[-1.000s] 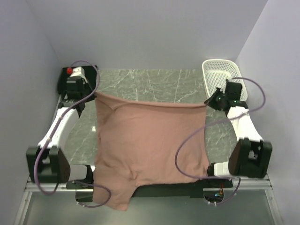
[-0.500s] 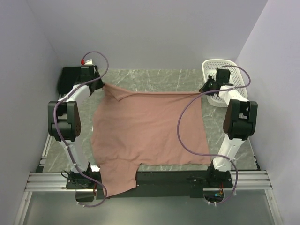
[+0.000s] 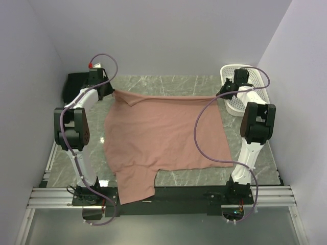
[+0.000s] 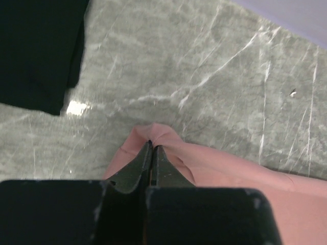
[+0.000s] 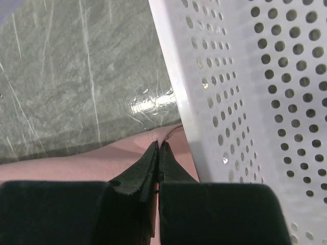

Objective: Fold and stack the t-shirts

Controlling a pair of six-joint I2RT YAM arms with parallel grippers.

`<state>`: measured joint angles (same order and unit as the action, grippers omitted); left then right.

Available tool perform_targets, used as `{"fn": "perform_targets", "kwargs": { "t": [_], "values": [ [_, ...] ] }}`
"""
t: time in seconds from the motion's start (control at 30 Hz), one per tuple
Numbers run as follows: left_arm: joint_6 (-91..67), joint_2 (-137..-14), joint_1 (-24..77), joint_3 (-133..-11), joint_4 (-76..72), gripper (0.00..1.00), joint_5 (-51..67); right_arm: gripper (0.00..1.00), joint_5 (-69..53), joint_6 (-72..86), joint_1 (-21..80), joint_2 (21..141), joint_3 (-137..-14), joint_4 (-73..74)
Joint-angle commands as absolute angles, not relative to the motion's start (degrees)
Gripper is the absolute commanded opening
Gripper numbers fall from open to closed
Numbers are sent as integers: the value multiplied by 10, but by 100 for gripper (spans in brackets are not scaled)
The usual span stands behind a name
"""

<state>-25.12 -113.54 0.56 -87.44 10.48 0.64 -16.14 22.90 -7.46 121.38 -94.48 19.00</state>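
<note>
Now your left gripper (image 4: 152,145) and right gripper (image 5: 159,145) each pinch a far corner of the dusty salmon-pink cotton t-shirt (image 3: 163,132), stretched left-to-right, body trailing nearward.

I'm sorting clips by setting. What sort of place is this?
Likely a robot lab test cell, not a home: plain lavender walls box in a marble-patterned table, an aluminium rail runs along its near edge, and the left gripper and right gripper hold a pink t-shirt stretched between them.
</note>
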Motion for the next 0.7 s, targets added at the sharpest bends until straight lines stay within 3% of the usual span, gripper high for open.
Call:
{"fn": "perform_targets", "kwargs": {
  "t": [0.0,0.67],
  "values": [
    [-269,-1107,2,-886,134,1,6,0,-161,234,-72,1192,-954,205],
    [-376,-869,2,-753,334,1,19,0,-120,233,-73,1025,-820,280]
  ]
}}
